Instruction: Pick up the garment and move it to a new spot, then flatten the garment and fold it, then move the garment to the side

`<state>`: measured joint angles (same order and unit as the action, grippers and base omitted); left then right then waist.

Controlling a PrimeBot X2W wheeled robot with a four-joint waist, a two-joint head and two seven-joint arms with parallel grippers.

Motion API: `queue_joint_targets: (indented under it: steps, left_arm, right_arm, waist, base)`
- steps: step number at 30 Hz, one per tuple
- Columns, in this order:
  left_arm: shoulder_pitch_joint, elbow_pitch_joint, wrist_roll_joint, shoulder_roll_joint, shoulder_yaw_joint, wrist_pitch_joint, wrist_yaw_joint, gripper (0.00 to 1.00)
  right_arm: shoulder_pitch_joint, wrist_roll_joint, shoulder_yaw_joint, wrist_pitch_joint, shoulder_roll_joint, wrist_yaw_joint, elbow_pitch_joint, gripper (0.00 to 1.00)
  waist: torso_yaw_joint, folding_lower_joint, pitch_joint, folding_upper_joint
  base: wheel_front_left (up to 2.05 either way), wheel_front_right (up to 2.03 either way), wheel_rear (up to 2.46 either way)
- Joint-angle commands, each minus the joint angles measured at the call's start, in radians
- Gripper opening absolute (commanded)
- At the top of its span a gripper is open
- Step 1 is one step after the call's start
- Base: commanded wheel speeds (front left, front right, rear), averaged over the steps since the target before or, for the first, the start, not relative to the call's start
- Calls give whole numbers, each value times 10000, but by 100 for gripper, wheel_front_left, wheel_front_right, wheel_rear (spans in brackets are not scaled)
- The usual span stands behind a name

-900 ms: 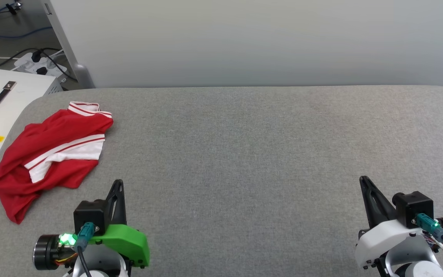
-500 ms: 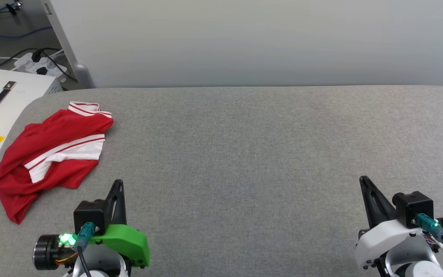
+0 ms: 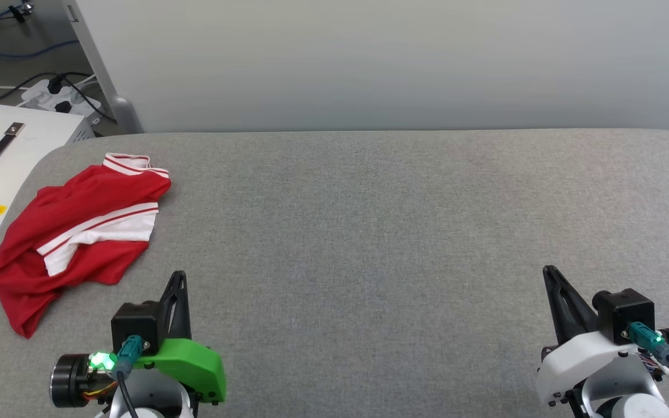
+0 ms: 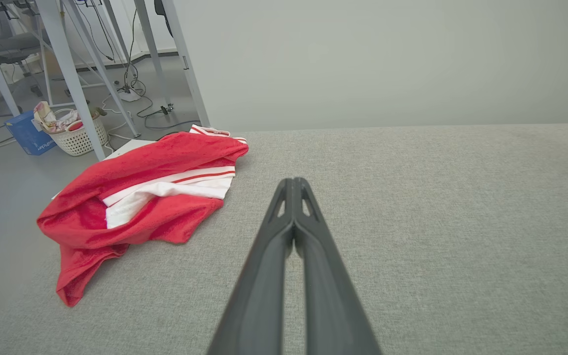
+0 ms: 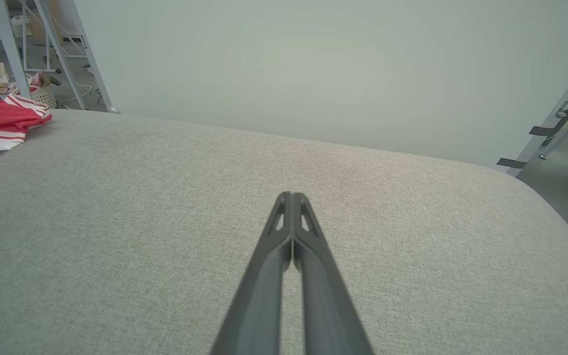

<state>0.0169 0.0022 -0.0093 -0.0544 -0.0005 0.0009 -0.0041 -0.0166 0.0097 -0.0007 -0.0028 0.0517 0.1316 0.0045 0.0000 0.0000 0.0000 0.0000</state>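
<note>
Crumpled garment [image 3: 93, 194] on grey fabric table [image 3: 369, 220]

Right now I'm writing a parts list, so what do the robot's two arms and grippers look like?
The left gripper has long dark tapered fingers with slotted tips, a green wrist shell and a glowing green light. The right gripper has the same fingers on a white shell. Each carries a teal connector with a black cable.

Thin cloth garment [image 3: 76, 223] on matt woven table [image 3: 369, 232].
</note>
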Motion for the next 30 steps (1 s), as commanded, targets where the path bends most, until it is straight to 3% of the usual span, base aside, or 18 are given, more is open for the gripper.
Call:
queue_joint_targets:
  steps: [1, 7, 8, 30]
  left_arm:
    - [-169, -22, 93, 42, 5, -9, 41, 0]
    - [-169, -22, 93, 42, 5, -9, 41, 0]
    - [0, 0, 0, 0, 0, -1, 0, 100]
    - [-13, -46, -250, 4, -20, -386, 58, 100]
  right_arm:
    - [166, -97, 7, 28, -15, -9, -45, 0]
    - [166, -97, 7, 28, -15, -9, -45, 0]
    - [0, 0, -1, -1, 0, 0, 0, 100]
    - [-68, 614, -275, -382, -1, -1, -256, 100]
  waist:
    - [0, 0, 0, 0]
    - [0, 0, 0, 0]
    - [0, 0, 0, 0]
    - [6, 0, 10, 0]
  base:
    - [0, 0, 0]
    - [0, 0, 0]
    - [0, 0, 0]
    - [0, 0, 0]
